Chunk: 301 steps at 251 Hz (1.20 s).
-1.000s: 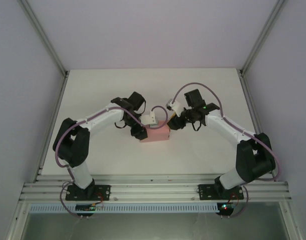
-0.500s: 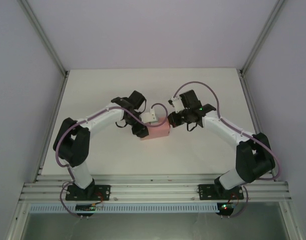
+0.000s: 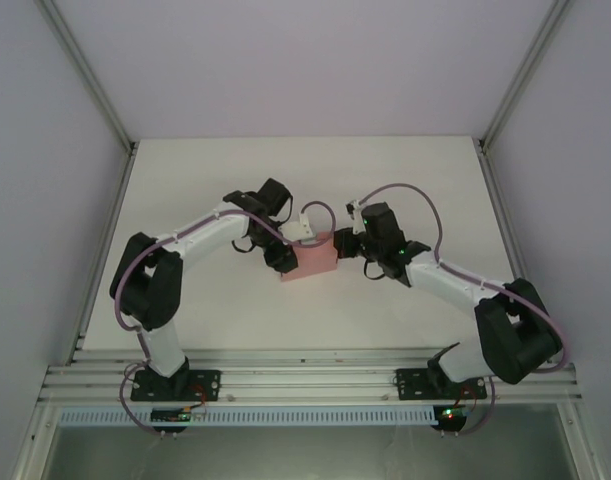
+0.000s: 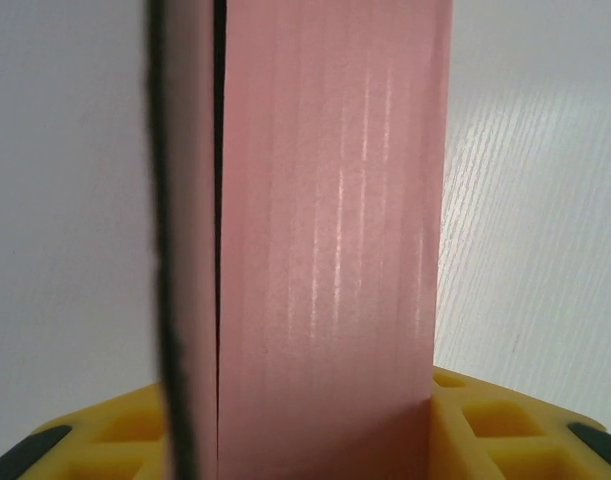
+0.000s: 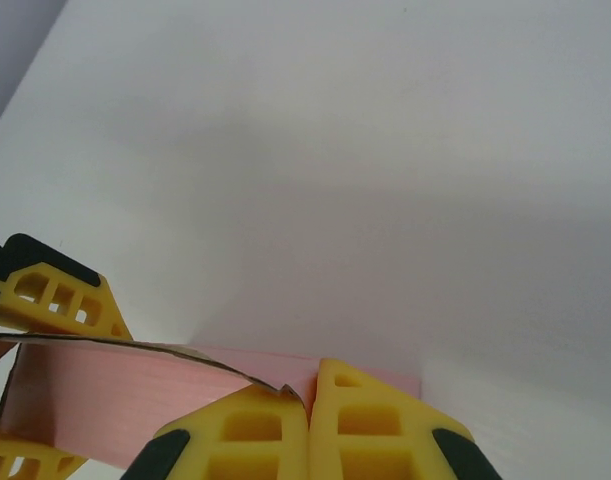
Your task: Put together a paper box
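The pink paper box sits folded up near the middle of the table. My left gripper is open around its left end. In the left wrist view the paper box stands between the yellow fingers, with a dark seam down its left side. My right gripper is shut, its tips against the box's right end. In the right wrist view the closed right gripper touches a loose paper edge of the box. The left gripper's yellow fingers show beyond it.
The white table is bare behind and to either side of the box. Metal frame posts and pale walls enclose it. An aluminium rail carrying both arm bases runs along the near edge.
My right gripper has shut and turned, up against the box's right end. The left gripper stayed around the box's left end and the box shifted slightly back.
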Available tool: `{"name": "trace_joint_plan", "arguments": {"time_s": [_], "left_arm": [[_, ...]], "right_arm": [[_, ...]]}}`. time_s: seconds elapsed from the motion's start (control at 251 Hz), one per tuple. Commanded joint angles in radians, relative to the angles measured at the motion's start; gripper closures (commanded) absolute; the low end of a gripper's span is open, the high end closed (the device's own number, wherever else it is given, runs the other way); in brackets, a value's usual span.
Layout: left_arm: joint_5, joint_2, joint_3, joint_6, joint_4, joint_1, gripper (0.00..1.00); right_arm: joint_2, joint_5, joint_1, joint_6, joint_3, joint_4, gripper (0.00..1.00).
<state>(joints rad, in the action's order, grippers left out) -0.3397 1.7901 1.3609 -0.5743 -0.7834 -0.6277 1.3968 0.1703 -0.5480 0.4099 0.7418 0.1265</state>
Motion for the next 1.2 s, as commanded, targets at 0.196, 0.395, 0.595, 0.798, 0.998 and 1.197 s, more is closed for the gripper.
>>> {"name": "trace_joint_plan", "arguments": {"time_s": [0.196,0.395,0.595,0.798,0.998,1.197], "left_arm": [[0.017,0.019,0.054,0.006,0.049,-0.003,0.37],[0.044,-0.026,0.073,0.075,0.049,-0.004,0.02],[0.167,-0.175,-0.016,0.265,0.104,-0.015,0.0],[0.388,-0.351,-0.11,0.603,0.058,-0.025,0.0],[0.363,-0.398,-0.178,0.679,0.057,-0.026,0.28],[0.318,-0.309,-0.136,0.672,0.1,-0.023,0.47]], "right_arm": [[0.042,-0.167,-0.079,-0.145,-0.105,-0.048,0.99],[0.034,-0.199,-0.105,-0.107,-0.073,-0.072,1.0],[0.021,-0.277,-0.133,-0.068,-0.032,-0.13,1.0],[0.005,-0.293,-0.149,-0.059,-0.022,-0.152,1.0],[0.007,-0.301,-0.163,-0.065,-0.024,-0.154,1.0],[0.006,-0.318,-0.182,-0.068,-0.024,-0.156,1.0]]}}
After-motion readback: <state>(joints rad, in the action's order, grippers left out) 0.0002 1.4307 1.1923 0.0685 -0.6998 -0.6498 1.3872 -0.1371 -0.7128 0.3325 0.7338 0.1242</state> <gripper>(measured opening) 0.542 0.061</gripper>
